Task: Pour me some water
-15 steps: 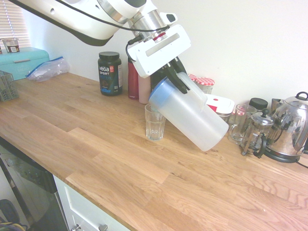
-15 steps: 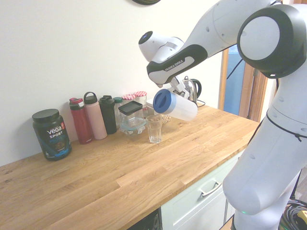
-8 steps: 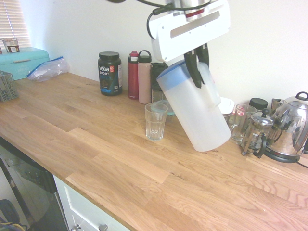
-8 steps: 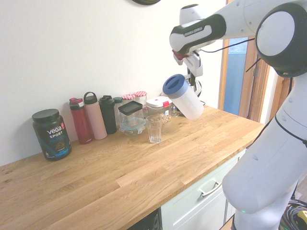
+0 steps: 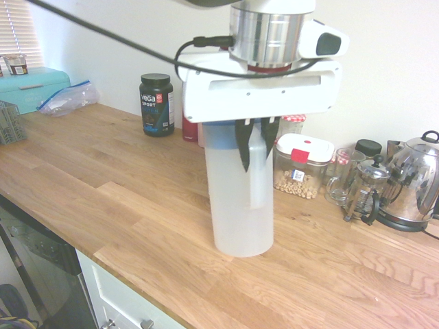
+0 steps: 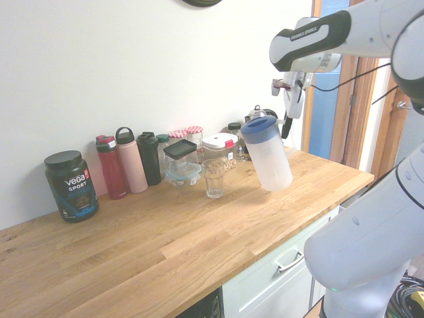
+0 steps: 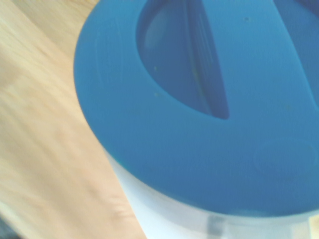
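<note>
- Where the first exterior view looks along the bench (image 5: 123, 205): the hand (image 5: 252, 147) points down, its dark fingers (image 5: 243, 144) clenched on the handle of the frosted jug (image 5: 241, 199), which is carried upright (a posture that keeps anything inside from spilling). The jug's base looks just above the bench or barely touching it; I cannot tell which. No level line of the water is plain through the plastic. The jug hides the drinking glass from this side.
- Second exterior view: the jug (image 6: 267, 154) hangs near-upright, slightly tilted, clear of the bench (image 6: 199, 238), off to one side of the drinking glass (image 6: 213, 177). The glass stands apart from it, before a row of bottles (image 6: 129, 162) and jars (image 6: 218, 147); whether it holds water cannot be told. By this layout the pouring looks over, with setting down pending.
- Wrist view: the jug's blue lid (image 7: 199, 109) fills the picture from close above, over blurred wood (consistent with a grasp from the top).
</note>
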Robot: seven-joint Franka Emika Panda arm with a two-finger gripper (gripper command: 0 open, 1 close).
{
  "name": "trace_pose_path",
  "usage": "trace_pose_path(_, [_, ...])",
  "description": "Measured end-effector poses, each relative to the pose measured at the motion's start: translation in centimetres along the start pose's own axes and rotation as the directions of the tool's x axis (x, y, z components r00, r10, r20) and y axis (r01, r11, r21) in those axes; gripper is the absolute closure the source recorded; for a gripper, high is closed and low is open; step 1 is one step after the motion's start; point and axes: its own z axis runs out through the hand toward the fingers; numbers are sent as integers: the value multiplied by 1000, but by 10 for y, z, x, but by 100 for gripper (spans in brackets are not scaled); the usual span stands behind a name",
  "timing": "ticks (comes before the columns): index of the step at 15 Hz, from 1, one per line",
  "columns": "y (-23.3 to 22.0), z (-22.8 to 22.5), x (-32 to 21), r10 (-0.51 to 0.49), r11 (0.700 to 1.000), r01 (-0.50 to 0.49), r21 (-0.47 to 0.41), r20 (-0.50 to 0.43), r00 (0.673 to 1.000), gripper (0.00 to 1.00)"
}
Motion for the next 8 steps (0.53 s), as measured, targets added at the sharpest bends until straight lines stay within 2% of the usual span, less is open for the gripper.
trace_pose_path(3, [-19, 1, -38, 160, 986, -158, 55, -31, 987, 100])
trace_pose_path(6, [-110, 4, -53, 299, 951, -290, 105, -85, 950, 100])
trace_pose_path(8, [-174, 12, -62, 369, 928, -356, 107, -145, 918, 100])
